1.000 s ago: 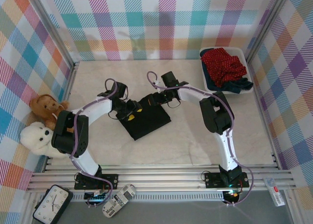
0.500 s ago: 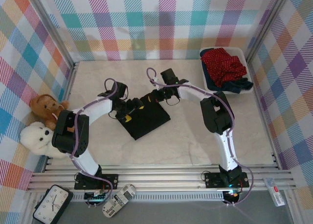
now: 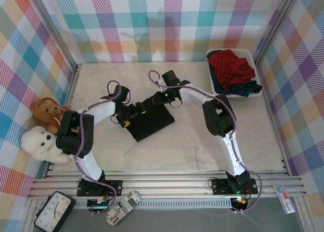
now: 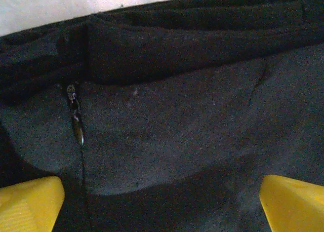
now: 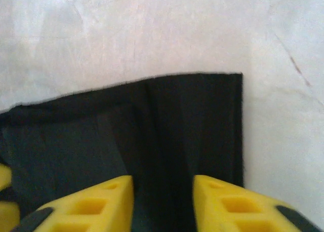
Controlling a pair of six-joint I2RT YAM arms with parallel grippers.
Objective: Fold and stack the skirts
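Surface: pale marbled table (image 3: pixel 202 141) boxed in by pastel plaid walls, with metal rails along its 6 o'clock edge.
Task thing: black skirt (image 3: pixel 152 123) folded into a tilted rectangle at the table's centre. The red dotted skirt (image 3: pixel 230 67) and a dark blue skirt (image 3: pixel 243 88) sit in the white basket (image 3: pixel 253 60) at 2 o'clock.
Change from a second ago: the left gripper (image 3: pixel 135 111) has gone from half-closed to spread wide. The right gripper (image 3: pixel 168 97) has barely moved along the skirt's far edge. The black skirt lies almost where it was.
Left arm pose: elbow bowed out toward 9 o'clock, forearm reaching toward 3 o'clock, wrist low over the skirt's 10 o'clock corner.
Left tool: in the left wrist view, the jaws are far apart with a yellow pad at each lower corner. The gripper (image 4: pixel 162 204) is just above the cloth, with the zipper pull (image 4: pixel 77 123) between the pads, and grips nothing.
Right arm pose: upper arm rising from 5 o'clock, elbow folded at 3 o'clock, forearm running toward 9 o'clock.
Right tool: the jaws stand a narrow gap apart over the skirt's square corner (image 5: pixel 202 120). The gripper (image 5: pixel 163 201) is not clamped on the fabric.
Edges: the corner's hem lies flat on bare table.
Open room: bare table at 6 o'clock and 12 o'clock of the skirt. Brown bear (image 3: pixel 45 112) and white bear (image 3: pixel 43 143) are at 9 o'clock, close together.
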